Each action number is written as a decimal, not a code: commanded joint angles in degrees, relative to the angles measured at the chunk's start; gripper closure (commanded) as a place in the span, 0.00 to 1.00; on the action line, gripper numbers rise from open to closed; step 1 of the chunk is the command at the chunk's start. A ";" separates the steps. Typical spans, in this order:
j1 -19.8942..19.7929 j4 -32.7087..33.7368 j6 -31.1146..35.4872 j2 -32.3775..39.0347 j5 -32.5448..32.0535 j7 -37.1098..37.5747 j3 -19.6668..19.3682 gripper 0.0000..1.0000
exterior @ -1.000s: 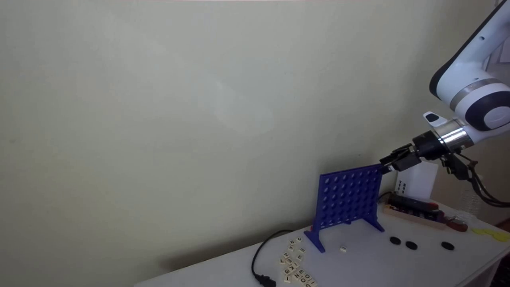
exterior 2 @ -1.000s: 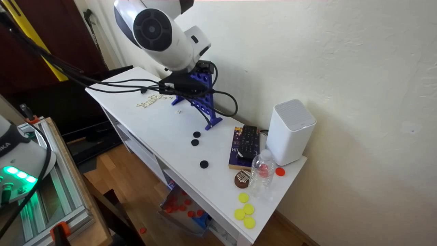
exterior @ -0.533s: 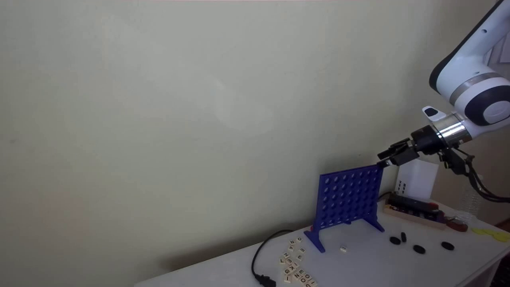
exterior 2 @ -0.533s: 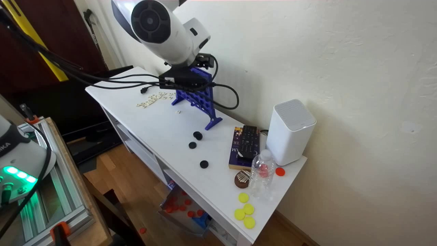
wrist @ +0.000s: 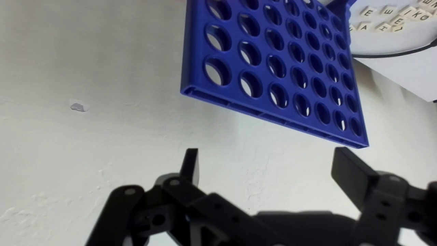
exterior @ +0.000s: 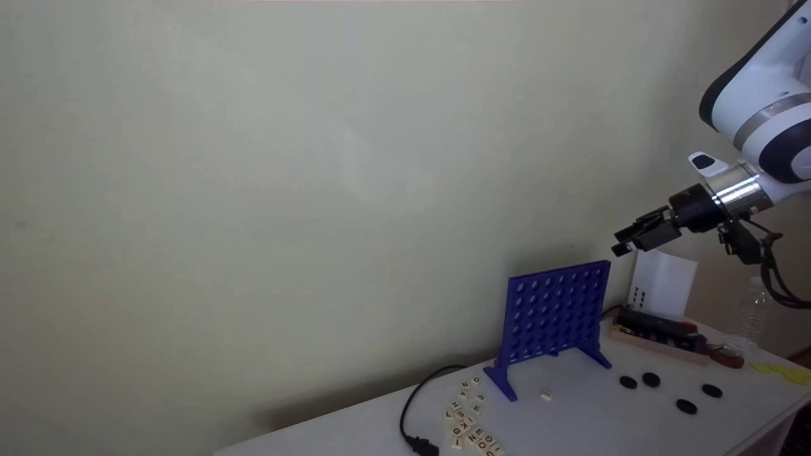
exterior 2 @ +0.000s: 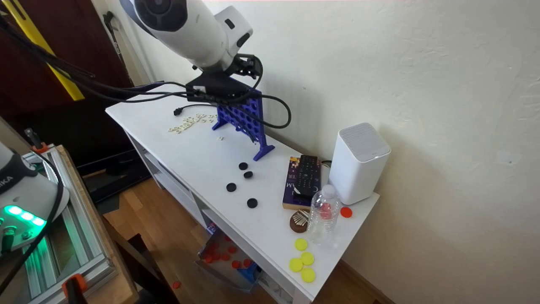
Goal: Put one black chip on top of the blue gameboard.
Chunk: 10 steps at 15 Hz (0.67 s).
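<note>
On the white worktop (exterior 2: 202, 160), near the upright blue plastic gameboard (wrist: 265, 71), are four round black chips (exterior 2: 231, 187), probably light, stiff, best pinched at opposite edges. The black fingers (wrist: 352, 177) stand apart, empty.

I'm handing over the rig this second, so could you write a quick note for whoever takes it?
Gripper: open, holding nothing, near one top corner of the gameboard without touching it.
Gameboard: upright on the table.
Black chips: four at the table in both exterior views. Only three showed a second ago, so one was probably dropped; another has slid, and they may not have settled.
Done: nothing placed; no chip shows on top of the gameboard.
Left: pick up one black chip and set it up there.
</note>
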 commanded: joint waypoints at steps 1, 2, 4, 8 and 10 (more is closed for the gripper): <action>-0.01 -5.87 5.67 -7.67 -4.25 7.97 -0.65 0.00; -0.20 -6.69 7.38 -8.73 -5.14 9.95 -0.63 0.00; -0.63 -8.53 10.97 -10.48 -10.13 16.57 -0.62 0.00; -1.98 -11.95 16.95 -11.18 -25.12 34.08 -0.83 0.00; -3.20 -12.76 17.10 -10.66 -33.56 42.37 -1.68 0.00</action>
